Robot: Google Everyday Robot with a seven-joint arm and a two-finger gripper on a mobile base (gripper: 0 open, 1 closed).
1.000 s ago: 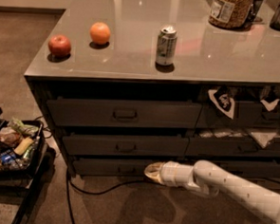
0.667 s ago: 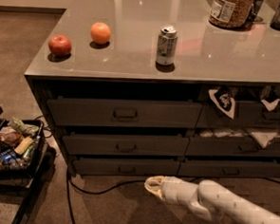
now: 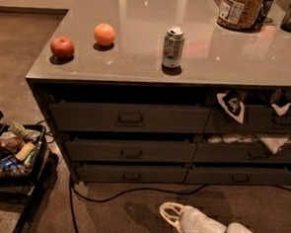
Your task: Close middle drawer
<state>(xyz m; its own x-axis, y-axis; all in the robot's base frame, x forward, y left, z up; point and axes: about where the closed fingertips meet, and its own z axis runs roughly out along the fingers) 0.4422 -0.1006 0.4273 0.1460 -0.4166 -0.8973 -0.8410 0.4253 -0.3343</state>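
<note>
Below, pincer [image 3: 170, 214] well above floor [image 3: 104, 217], empty, openness unclear, middle drawer [image 3: 131, 151] slightly ajar, contents hidden.

Apple [image 3: 62, 47]: near the countertop's [image 3: 142, 14] left front corner
Orange [image 3: 104, 34]: near the apple, farther back
Soda can [image 3: 173, 47]: upright, mid-counter
Jar [image 3: 239, 10]: at the back
Snack bin [image 3: 15, 152]: floor, left
Cable [image 3: 131, 191]: along the floor
Gripper [image 3: 171, 214]: well above the floor

brown carpet [image 3: 21, 46], glossy grey counter [image 3: 137, 11], dim light
</note>
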